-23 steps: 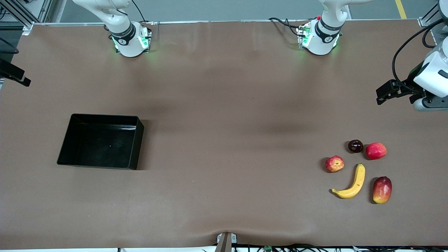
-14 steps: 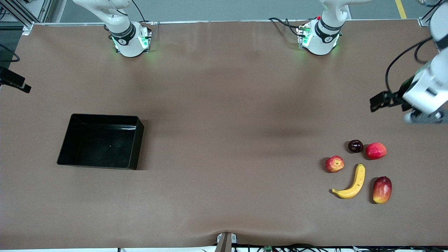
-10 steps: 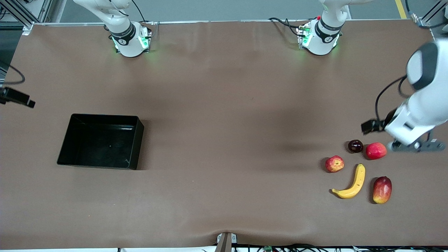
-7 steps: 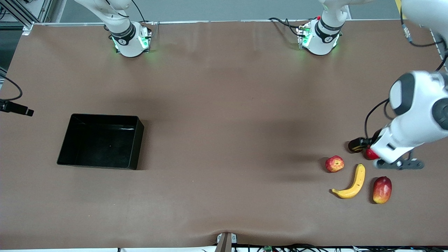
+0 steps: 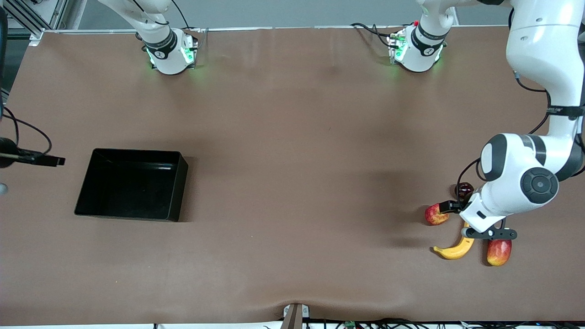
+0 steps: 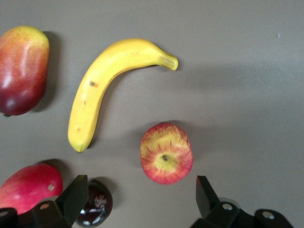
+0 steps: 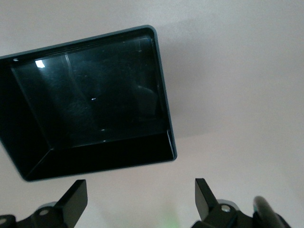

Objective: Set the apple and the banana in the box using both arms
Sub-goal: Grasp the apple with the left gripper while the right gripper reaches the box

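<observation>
The apple (image 6: 166, 153) lies on the brown table, half covered by the left arm in the front view (image 5: 432, 215). The banana (image 6: 107, 85) curves beside it, nearer the front camera (image 5: 453, 251). My left gripper (image 6: 141, 192) hangs open over the fruit at the left arm's end of the table. The apple sits just ahead of the gap between its fingers, and nothing is held. The black box (image 5: 132, 183) stands empty toward the right arm's end. My right gripper (image 7: 140, 192) is open and empty above bare table beside the box (image 7: 164, 109).
Three other fruits crowd the apple and banana. They are a red-yellow mango-like fruit (image 6: 21, 69) beside the banana, a pinkish-red oval fruit (image 6: 29, 187), and a dark plum (image 6: 95, 204) under one left finger. The left arm (image 5: 521, 183) hides part of the cluster from the front.
The left arm has swung in from the table's end and dropped over the fruit cluster. The right arm's hand has drifted along the table's edge toward the box. Both grippers stayed open.
</observation>
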